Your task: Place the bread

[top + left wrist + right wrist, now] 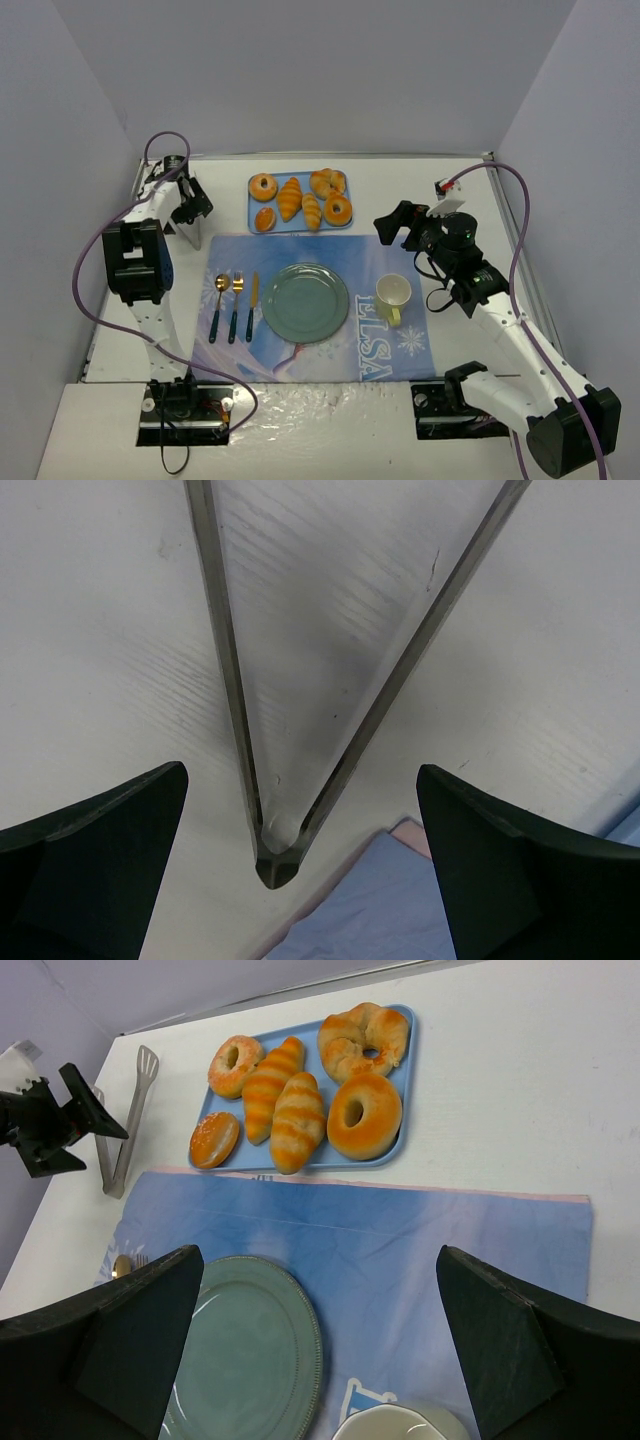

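Several pieces of bread lie on a blue tray [254, 202] at the back: a striped loaf [290, 197] [268, 1088], a ring doughnut [338, 209] [364, 1115], a small bun [265, 218] [213, 1138]. Metal tongs [232, 680] [128, 1120] lie on the table left of the tray. My left gripper [190, 206] [300, 775] hangs open just above their hinged end, holding nothing. My right gripper [398, 224] [320, 1255] is open and empty right of the tray, by the placemat's back right corner.
A pale yellow cup [393, 296] [400, 1425] stands right of the plate. A spoon, a fork and a knife [236, 306] lie in a row left of the plate. White walls close in the table on three sides.
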### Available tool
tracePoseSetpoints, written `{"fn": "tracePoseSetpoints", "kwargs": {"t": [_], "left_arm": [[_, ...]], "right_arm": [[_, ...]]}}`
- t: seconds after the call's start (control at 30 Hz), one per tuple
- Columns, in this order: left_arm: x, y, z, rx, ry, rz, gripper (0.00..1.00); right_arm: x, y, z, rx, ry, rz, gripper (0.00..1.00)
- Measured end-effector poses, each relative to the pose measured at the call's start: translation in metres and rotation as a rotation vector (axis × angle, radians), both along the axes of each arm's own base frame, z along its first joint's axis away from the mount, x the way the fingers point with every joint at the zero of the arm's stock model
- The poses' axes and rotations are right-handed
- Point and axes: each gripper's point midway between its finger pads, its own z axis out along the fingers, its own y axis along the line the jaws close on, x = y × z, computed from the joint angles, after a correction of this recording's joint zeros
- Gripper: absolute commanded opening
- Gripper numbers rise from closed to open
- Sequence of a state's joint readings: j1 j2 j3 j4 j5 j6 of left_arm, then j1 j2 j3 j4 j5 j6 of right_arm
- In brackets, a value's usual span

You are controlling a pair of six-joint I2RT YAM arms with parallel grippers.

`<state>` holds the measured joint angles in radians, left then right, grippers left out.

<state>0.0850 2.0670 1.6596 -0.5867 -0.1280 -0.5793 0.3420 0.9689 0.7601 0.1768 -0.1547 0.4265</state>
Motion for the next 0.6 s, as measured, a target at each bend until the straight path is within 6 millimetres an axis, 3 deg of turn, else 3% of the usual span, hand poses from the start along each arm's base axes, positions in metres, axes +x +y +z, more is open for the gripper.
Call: {"fn": "tracePoseSetpoints", "kwargs": {"t": [0.4,0.6], "left_arm": [[-0.001,-0.002,-0.03,-0.015,0.066,-0.005,0.97],[0.014,0.0,-0.033,-0.024,0.056,-0.008,0.97]], "right_arm": [[-0.001,0.0,-0.003,-0.002,0.004,0.0,1.0],[-0.002,-0.001,-0.003,-0.002,0.003,0.0,1.0]]}}
